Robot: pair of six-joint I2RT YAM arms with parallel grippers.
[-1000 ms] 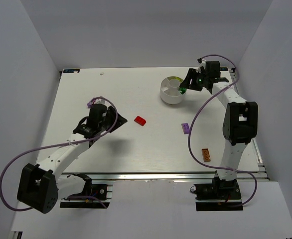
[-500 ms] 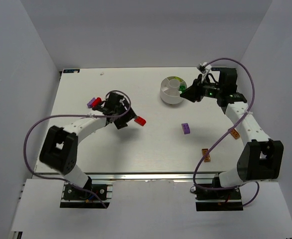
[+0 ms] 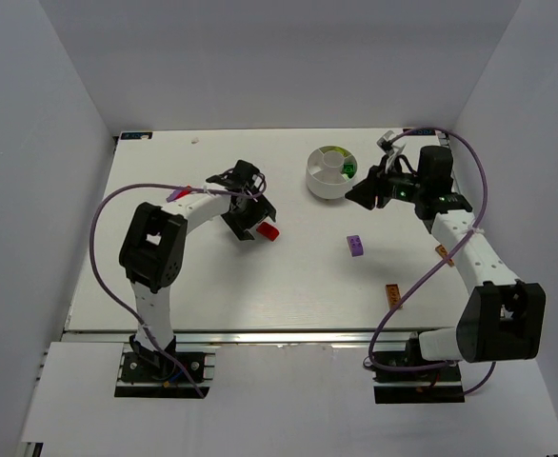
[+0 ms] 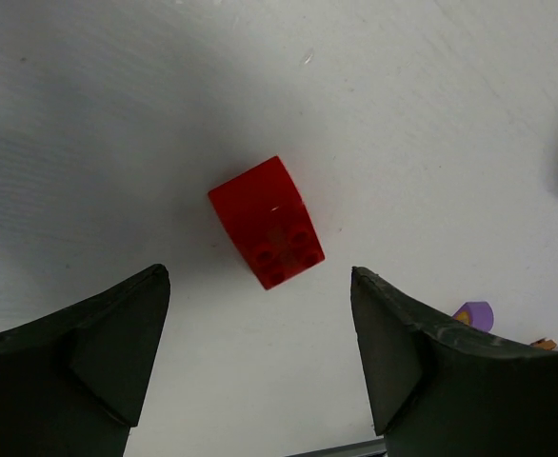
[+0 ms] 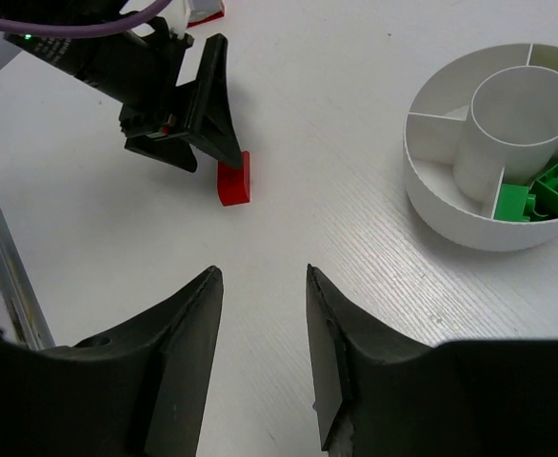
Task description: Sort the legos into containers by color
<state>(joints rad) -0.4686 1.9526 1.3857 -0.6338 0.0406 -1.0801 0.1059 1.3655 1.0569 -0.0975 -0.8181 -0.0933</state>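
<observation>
Reaching for the red brick (image 4: pixel 268 222): a grasp is judged to be the step in hand.
Nearest on the worktop (image 3: pixel 260 286), an orange brick (image 3: pixel 393 296) and a purple brick (image 3: pixel 355 246) are left unsorted. Farther on, the red brick is framed by the left hand (image 4: pixel 256 286), spread wide and not touching it; lowering and closing are called for next. Farthest, the right hand (image 5: pixel 260 286) is held part-open and empty beside the dish (image 5: pixel 450 228), where green bricks (image 5: pixel 536 195) are lodged in one wedge.
</observation>
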